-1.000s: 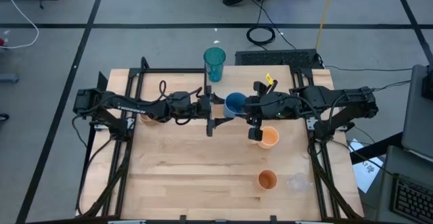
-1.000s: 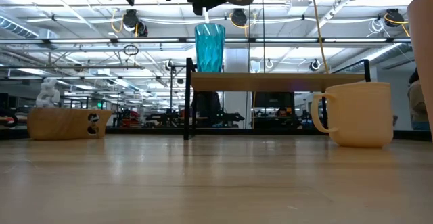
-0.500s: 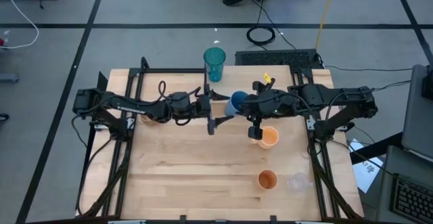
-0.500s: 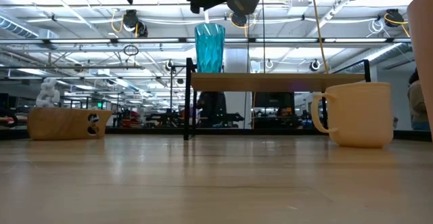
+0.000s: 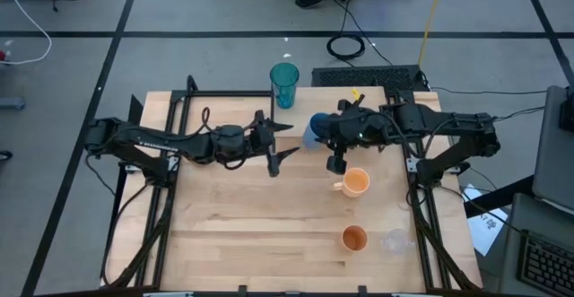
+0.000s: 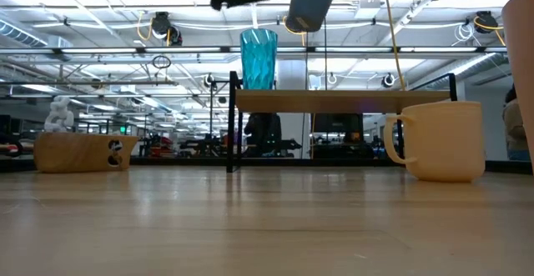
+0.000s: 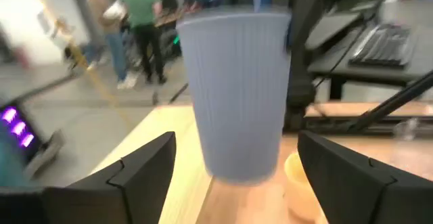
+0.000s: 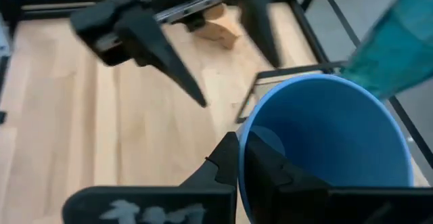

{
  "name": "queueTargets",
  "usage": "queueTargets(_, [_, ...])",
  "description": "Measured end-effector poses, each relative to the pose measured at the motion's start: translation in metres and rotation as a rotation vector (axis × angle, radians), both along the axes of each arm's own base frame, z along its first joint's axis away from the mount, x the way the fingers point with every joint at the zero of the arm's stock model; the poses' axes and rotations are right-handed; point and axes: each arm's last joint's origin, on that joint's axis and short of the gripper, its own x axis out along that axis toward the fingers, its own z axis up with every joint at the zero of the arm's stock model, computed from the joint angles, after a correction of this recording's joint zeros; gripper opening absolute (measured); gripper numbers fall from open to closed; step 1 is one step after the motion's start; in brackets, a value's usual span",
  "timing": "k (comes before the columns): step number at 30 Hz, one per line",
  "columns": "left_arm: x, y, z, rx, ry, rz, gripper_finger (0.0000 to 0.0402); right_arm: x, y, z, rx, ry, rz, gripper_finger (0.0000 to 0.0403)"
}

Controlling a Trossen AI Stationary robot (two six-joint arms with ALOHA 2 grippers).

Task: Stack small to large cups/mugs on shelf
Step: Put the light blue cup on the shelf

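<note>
My right gripper is shut on the blue cup, high above the table in front of the shelf. My left gripper is open just left of the cup; in the left wrist view the cup stands between its spread fingers and touches neither. The teal tumbler stands upright on the shelf's left end. On the tabletop stand the orange handled mug, the orange cup, the clear handled cup and the brown wooden mug. My right gripper holds the blue cup by its rim, one finger inside the cup and one outside the wall. The fingers come from the table's right. The cup is lifted clear and tilted, its base pointing down and toward the left arm.
The shelf's black legs stand near the table's far edge, and its top right of the tumbler is bare. Black frame rails run along the table's left and right sides. People stand in the room beyond the table.
My right gripper has carried the blue cup a little toward the far edge and the shelf, tipping it more. My left gripper has drawn back toward the table's left and now stands apart from the cup.
</note>
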Motion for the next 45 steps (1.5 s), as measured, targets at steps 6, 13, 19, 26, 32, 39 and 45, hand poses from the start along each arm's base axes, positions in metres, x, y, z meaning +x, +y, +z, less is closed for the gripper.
queueTargets(6, [-0.006,-0.018,-0.004,-0.036,0.064,-0.022,0.0262,-0.006,-0.027,0.009,-0.019,0.013,-0.076,0.0001])
queueTargets(13, [-0.001,-0.045,-0.014,-0.033,0.099,-0.118,0.0217,-0.017,-0.061,0.025,-0.018,-0.004,-0.157,0.0000])
queueTargets(19, [0.006,-0.057,-0.026,-0.040,0.112,-0.150,0.0184,-0.019,-0.097,0.020,-0.014,0.034,-0.249,0.0000])
queueTargets(26, [0.014,-0.063,-0.040,-0.046,0.138,-0.161,0.0161,-0.012,-0.140,0.002,-0.004,0.107,-0.342,0.0000])
queueTargets(32, [0.020,-0.065,-0.045,-0.047,0.127,-0.162,0.0153,-0.004,-0.174,-0.020,0.046,0.171,-0.379,0.0000])
queueTargets(39, [0.020,-0.065,-0.045,-0.044,0.124,-0.163,0.0154,0.006,-0.196,-0.041,0.093,0.225,-0.380,0.0000])
queueTargets(45, [0.020,-0.065,-0.045,-0.037,0.122,-0.165,0.0154,0.014,-0.204,-0.050,0.118,0.214,-0.363,0.0000])
